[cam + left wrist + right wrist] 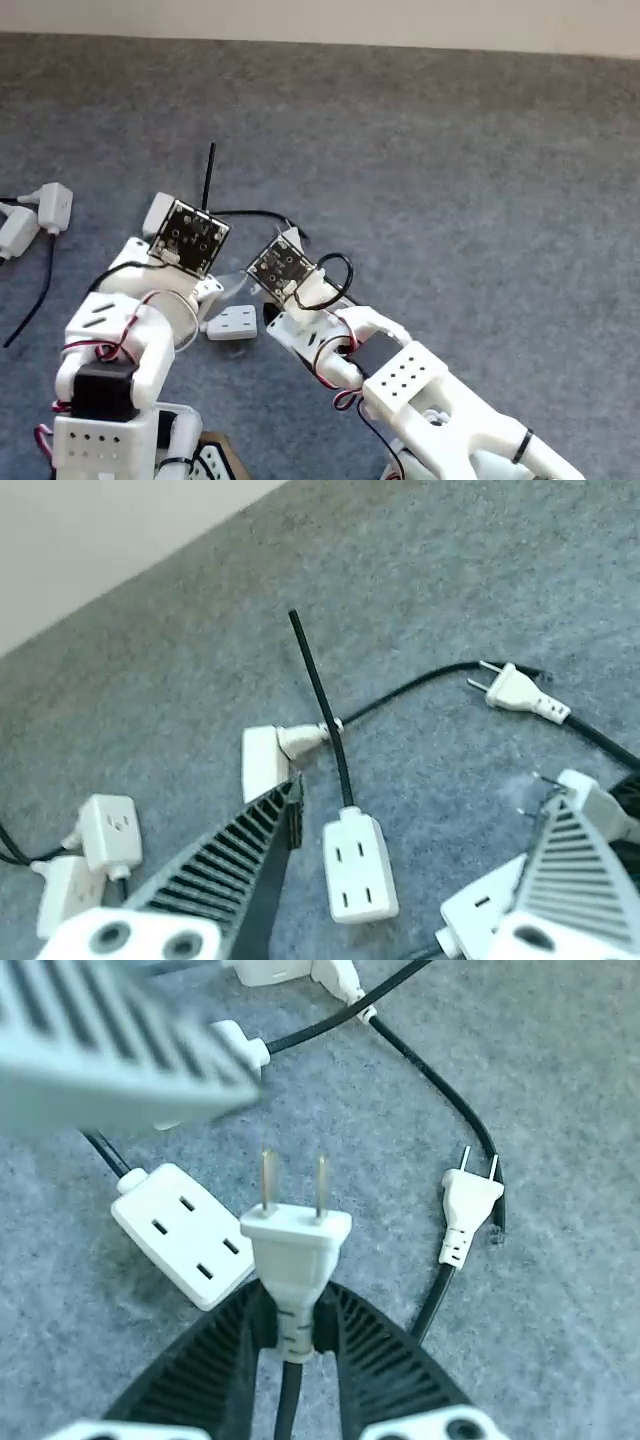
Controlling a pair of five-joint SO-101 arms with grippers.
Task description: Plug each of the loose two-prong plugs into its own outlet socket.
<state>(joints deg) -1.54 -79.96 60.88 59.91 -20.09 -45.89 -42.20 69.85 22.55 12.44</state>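
My right gripper is shut on a white two-prong plug, prongs pointing away from the wrist, just above the carpet. Close beside it lies a white outlet socket, slots up; it also lies below my left gripper's right finger. The left gripper is open and holds nothing. A second loose plug on a black cord lies flat nearby. From above, the socket sits between the two arms.
A white block with a plug seated in it lies beyond the socket, crossed by a stiff black cord end. Two more white socket pieces lie at the far left. Black cords loop over the grey carpet, which is open to the right and back.
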